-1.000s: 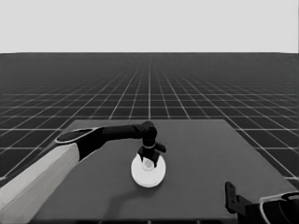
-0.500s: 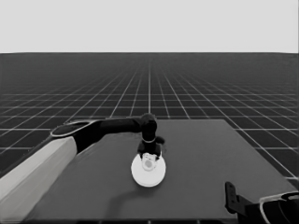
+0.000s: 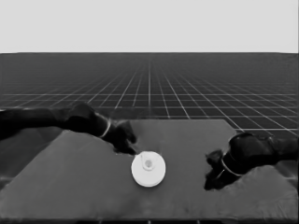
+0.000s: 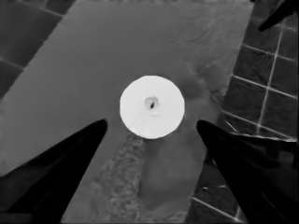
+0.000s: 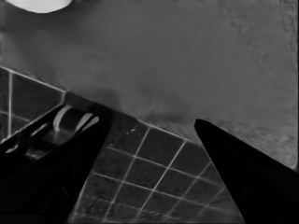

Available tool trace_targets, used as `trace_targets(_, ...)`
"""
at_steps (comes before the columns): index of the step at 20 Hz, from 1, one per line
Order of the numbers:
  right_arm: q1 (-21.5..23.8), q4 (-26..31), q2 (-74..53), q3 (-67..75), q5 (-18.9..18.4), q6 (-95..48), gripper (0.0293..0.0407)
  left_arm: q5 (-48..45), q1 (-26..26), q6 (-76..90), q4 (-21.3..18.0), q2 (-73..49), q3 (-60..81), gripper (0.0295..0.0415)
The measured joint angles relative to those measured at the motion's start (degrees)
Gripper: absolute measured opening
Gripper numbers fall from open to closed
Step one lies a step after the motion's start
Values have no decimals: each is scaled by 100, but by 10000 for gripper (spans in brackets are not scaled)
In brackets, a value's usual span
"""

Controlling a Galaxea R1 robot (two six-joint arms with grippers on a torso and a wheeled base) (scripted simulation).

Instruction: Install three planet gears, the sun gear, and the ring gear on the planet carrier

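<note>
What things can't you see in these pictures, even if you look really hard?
- Head view: the smaller round part lies on top of the larger one, and what is beneath them cannot be seen.
- Head view: the left gripper is one dark shape; only the left wrist view shows its fingers apart.
- Right wrist view: the picture's edge cuts off the white part.

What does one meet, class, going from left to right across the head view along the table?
Left arm → left gripper → larger round part → right gripper → right arm.
</note>
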Motion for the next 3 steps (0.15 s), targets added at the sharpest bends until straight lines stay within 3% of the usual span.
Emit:
trace_targets(1, 221, 466, 495, -725, -55, 762, 389, -710, -319, 1785, 137, -1580, 1124, 401)
trace_targets(3, 333, 846, 911, -1513, -74, 1337, 385, -1379, -601, 3452, 263, -2978, 2205, 388)
